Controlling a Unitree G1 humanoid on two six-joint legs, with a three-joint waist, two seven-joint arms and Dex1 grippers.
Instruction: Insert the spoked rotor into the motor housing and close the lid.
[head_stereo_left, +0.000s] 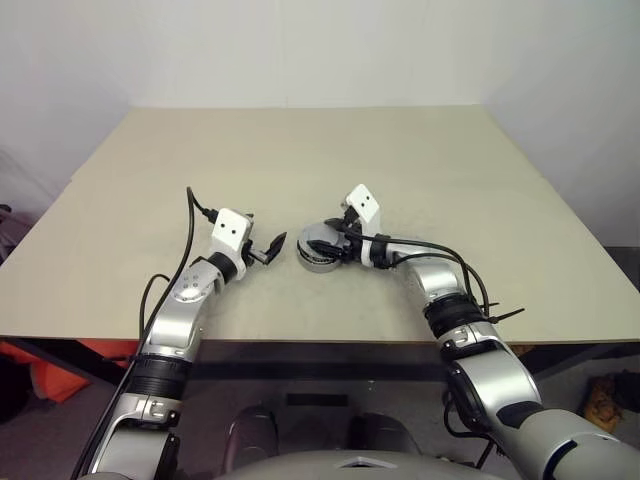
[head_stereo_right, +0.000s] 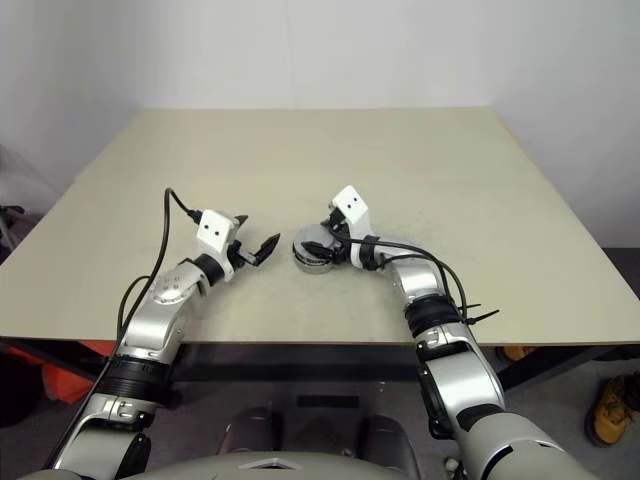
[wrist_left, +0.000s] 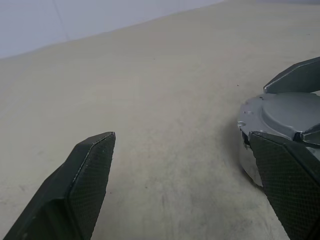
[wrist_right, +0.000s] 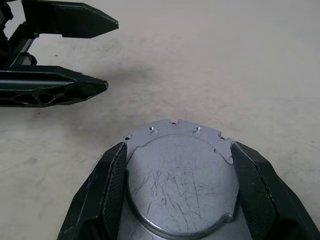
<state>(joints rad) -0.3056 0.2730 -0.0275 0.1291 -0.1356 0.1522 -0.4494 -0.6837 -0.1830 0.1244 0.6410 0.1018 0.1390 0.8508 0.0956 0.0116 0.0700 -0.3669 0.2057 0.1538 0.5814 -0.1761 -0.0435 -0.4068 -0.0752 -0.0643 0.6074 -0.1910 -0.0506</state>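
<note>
The motor housing (head_stereo_left: 314, 263) stands on the table's near middle, its silver wall showing under the lid (wrist_right: 180, 185), a scratched grey cap held tilted on top of it. My right gripper (wrist_right: 178, 147) reaches in from the right and is shut on the lid, one finger on each side of its rim. My left gripper (head_stereo_left: 276, 247) hovers open just left of the housing, pointing at it, with nothing between its fingers (wrist_left: 90, 170). The spoked rotor is hidden.
The beige table (head_stereo_left: 300, 160) stretches wide behind and to both sides of the housing. Its front edge (head_stereo_left: 320, 340) runs close below both arms. A white wall rises behind the far edge.
</note>
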